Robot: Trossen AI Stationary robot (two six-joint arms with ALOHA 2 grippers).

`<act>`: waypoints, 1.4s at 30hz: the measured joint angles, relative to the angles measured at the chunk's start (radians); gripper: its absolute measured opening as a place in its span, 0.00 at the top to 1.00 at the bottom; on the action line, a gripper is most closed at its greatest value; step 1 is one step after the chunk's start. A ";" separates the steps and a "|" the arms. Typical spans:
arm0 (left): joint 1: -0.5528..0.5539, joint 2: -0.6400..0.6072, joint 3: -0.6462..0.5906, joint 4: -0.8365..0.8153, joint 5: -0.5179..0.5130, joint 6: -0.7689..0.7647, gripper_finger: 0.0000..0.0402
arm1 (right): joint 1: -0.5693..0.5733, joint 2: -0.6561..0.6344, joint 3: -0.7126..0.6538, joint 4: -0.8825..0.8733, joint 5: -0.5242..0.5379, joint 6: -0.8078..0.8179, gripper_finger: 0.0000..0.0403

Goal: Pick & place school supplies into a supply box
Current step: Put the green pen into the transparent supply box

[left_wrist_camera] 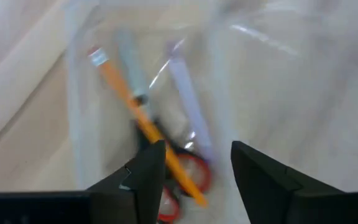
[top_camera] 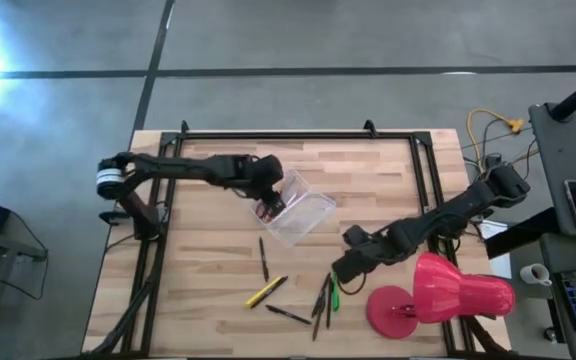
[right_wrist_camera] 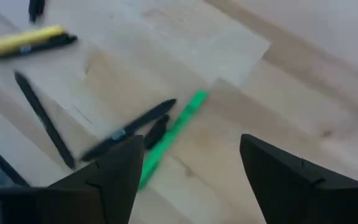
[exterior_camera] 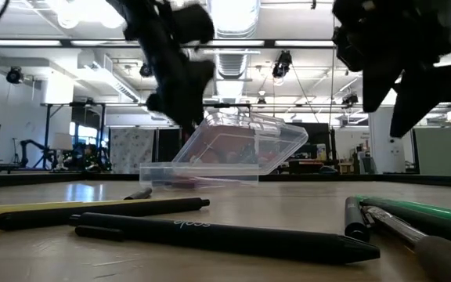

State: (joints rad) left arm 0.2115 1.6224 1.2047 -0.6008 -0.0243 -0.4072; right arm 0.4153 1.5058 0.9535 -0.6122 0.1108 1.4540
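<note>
Left tool [top_camera: 271,203], fingers apart, hovers at the 9 o'clock end of the tilted clear supply box [top_camera: 301,213] at surface centre, which holds the orange pencil [left_wrist_camera: 143,122] and red-handled scissors [left_wrist_camera: 185,180]. Right tool [top_camera: 346,268], fingers apart and empty, hangs over the green pen [right_wrist_camera: 171,138] at 5 o'clock; it looks light, stiff and slick, so grip mid-barrel. Dark pens [right_wrist_camera: 129,128] lie just beside it; the red lamp [top_camera: 438,295] crowds the 3 o'clock side.

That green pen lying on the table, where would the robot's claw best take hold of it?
Probably mid-barrel, from straight above. The green pen lies flat, with a dark pen close beside it, so fingers should straddle its thin width. The right gripper hovers open over it.
</note>
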 joint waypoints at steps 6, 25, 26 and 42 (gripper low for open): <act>-0.137 -0.160 -0.060 -0.004 -0.016 0.012 0.58 | 0.015 0.147 0.055 0.050 -0.012 0.262 0.37; -0.425 -0.762 -0.536 0.212 -0.168 -0.332 0.58 | 0.027 0.620 0.495 -0.350 -0.026 0.489 0.63; -0.433 -0.788 -0.554 0.210 -0.168 -0.352 0.58 | 0.028 0.627 0.500 -0.350 -0.033 0.488 0.66; -0.539 -0.883 -0.618 0.195 -0.222 -0.400 0.63 | 0.043 0.443 0.629 -0.506 0.300 0.474 0.96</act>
State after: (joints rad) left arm -0.3275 0.7396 0.5865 -0.4059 -0.2462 -0.8070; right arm 0.4587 1.9486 1.5821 -1.1179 0.4112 1.9282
